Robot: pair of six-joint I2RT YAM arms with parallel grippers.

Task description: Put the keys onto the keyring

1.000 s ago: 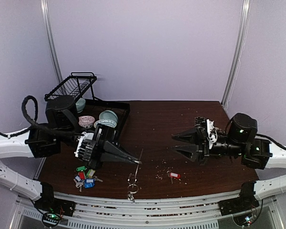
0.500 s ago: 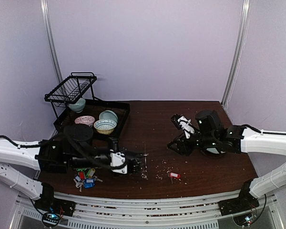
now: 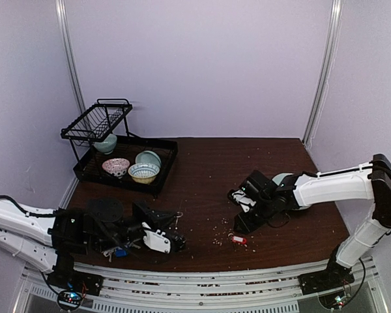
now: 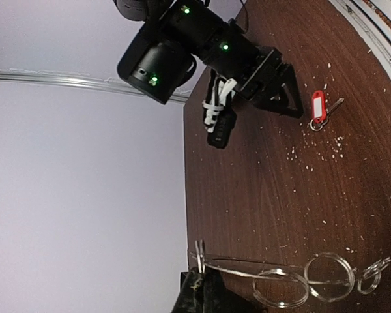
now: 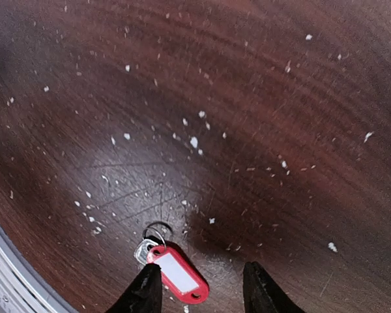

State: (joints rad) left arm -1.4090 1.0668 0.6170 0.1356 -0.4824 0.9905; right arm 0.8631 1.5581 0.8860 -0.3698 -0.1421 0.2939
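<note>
My left gripper (image 4: 202, 287) is shut on the keyring (image 4: 247, 272), a thin silver wire loop that lies low over the table, with small wire rings (image 4: 355, 277) at its far end. From above, this gripper (image 3: 176, 242) sits low at the front left. The arm behind it hides most of a pile of keys (image 3: 120, 252). One key with a red tag (image 5: 177, 272) (image 3: 238, 240) lies flat on the wood. My right gripper (image 5: 202, 297) (image 3: 238, 226) hovers just over it, open, the tag close to the left fingertip (image 5: 143, 293).
A black tray (image 3: 166, 163) with several bowls and a wire rack (image 3: 98, 120) stand at the back left. White crumbs (image 3: 218, 240) are scattered around the red-tagged key. A pale round thing (image 3: 281, 177) shows behind the right arm. The table's front edge (image 3: 202, 267) is near both grippers.
Both arms moved. The left one drew back to the front left with the keyring. The right one dropped over the red-tagged key and its jaws narrowed.
</note>
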